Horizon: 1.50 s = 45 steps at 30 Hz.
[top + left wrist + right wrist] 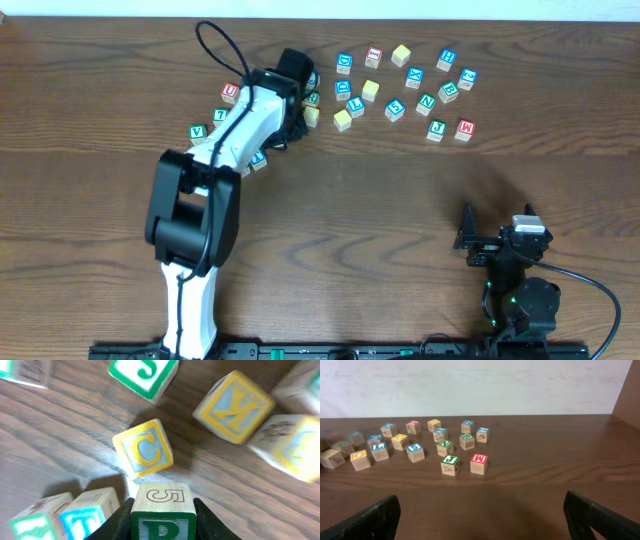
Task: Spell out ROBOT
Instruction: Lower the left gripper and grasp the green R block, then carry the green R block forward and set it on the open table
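The left end effector [162, 527], partly closed, clasps the green-edged R cube [161, 502] between its fingers at the left end of the scattered cubes [400, 85] on the desk [400, 200]; the right end effector [480, 515], wide open and empty, sits well apart.

Dark brown worktop [545, 455] with wavy wood grain. Pale wooden R cube [162, 512]: a green letter inside a green border on one face, a thin dark outlined 5 on another. C cube [143, 450]: yellow letter and yellow border on pale blue. K cube [234, 406]: the same yellow and blue. J cube [450, 465]: green-edged. M cube [478, 463]: red-edged. Left arm [230, 140]: white and black.
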Tool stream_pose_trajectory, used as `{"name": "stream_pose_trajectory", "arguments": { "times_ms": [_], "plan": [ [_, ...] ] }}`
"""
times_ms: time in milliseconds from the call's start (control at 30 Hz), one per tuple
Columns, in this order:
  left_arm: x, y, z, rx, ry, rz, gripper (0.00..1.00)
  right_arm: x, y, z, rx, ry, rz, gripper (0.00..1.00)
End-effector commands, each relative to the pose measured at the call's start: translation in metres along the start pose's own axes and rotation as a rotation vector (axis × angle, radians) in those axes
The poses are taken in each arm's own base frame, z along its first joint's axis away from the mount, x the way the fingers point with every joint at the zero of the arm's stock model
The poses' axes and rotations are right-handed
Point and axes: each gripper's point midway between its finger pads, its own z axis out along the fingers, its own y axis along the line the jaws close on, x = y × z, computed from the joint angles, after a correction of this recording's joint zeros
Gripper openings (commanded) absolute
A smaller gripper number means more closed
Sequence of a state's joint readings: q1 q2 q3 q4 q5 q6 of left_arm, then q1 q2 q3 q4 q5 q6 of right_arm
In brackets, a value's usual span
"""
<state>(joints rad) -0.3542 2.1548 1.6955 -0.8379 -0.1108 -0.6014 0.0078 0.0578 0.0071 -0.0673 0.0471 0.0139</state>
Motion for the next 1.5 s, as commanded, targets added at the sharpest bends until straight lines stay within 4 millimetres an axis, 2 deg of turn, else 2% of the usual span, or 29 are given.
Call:
{"name": "stream_pose_trajectory", "arguments": {
  "times_ms": [0, 167, 500, 700, 867, 1033, 1267, 1467],
  "plan": [
    [-0.015, 0.000, -0.041, 0.042, -0.073, -0.010, 0.33, 0.000, -0.001, 0.000, 0.005, 0.000, -0.007, 0.99],
    [-0.003, -0.007, -0.062, 0.098, -0.038, 0.043, 0.29, 0.001, -0.001, 0.000, 0.005, 0.000, -0.007, 0.99],
    [0.058, -0.042, -0.072, 0.114, 0.063, 0.253, 0.29, 0.001, -0.001, 0.000, 0.005, 0.000, -0.007, 0.99],
    [0.100, -0.060, -0.061, 0.105, 0.093, 0.352, 0.29, 0.000, -0.001, 0.000, 0.005, 0.000, -0.007, 0.99],
    [0.119, -0.062, -0.044, 0.103, 0.102, 0.384, 0.29, 0.000, -0.001, 0.000, 0.005, 0.000, -0.007, 0.99],
    [0.116, -0.069, -0.031, 0.136, 0.065, 0.375, 0.29, 0.000, -0.001, 0.000, 0.005, 0.000, -0.007, 0.99],
    [0.090, -0.079, -0.031, 0.136, -0.069, 0.356, 0.29, 0.000, -0.001, 0.000, 0.005, 0.000, -0.007, 0.99],
    [0.081, -0.077, -0.029, 0.109, -0.112, 0.345, 0.29, 0.000, -0.001, 0.000, 0.005, 0.000, -0.007, 0.99]
  ]
}}
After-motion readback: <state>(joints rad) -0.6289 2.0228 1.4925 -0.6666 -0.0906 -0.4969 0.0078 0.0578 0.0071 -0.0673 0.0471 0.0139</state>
